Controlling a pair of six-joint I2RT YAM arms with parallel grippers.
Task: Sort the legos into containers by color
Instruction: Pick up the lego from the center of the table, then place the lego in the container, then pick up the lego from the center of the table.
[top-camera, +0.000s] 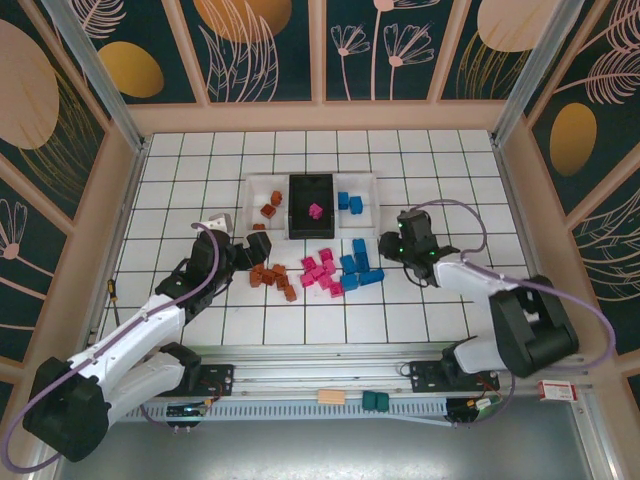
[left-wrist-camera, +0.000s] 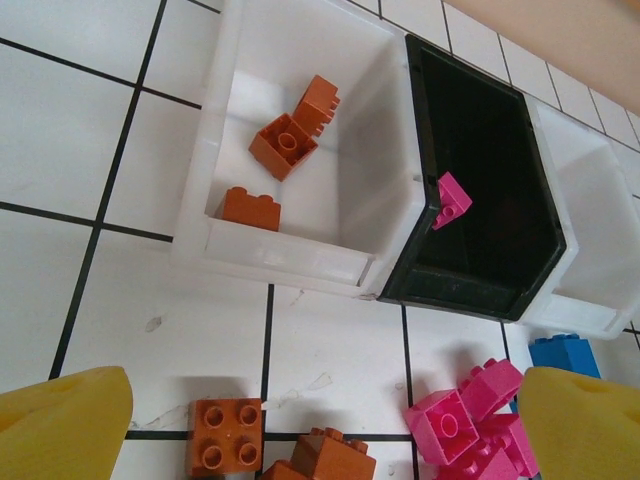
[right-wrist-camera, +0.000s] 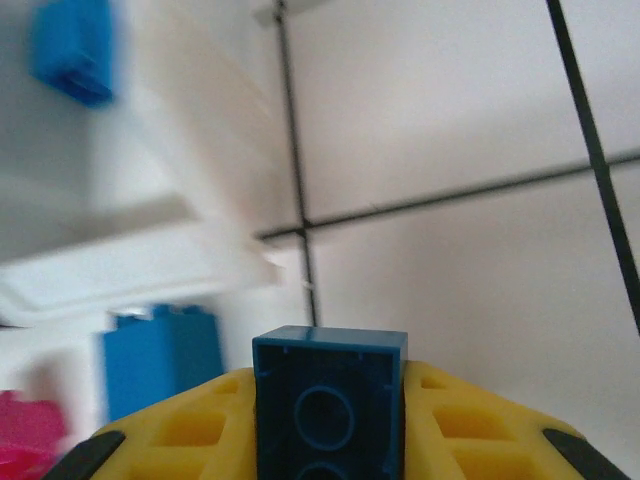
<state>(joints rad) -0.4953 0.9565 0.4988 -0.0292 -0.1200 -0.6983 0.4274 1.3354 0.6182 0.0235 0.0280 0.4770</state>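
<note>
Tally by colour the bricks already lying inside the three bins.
Orange bricks, left white bin: 3
Pink brick, black bin: 1
Blue bricks, right white bin: 2
Total: 6

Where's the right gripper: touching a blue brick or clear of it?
Touching. Right wrist view: the blue brick sits wedged between the yellow fingers of the right gripper, no gap.

Bright, even light; right wrist view blurred
</note>
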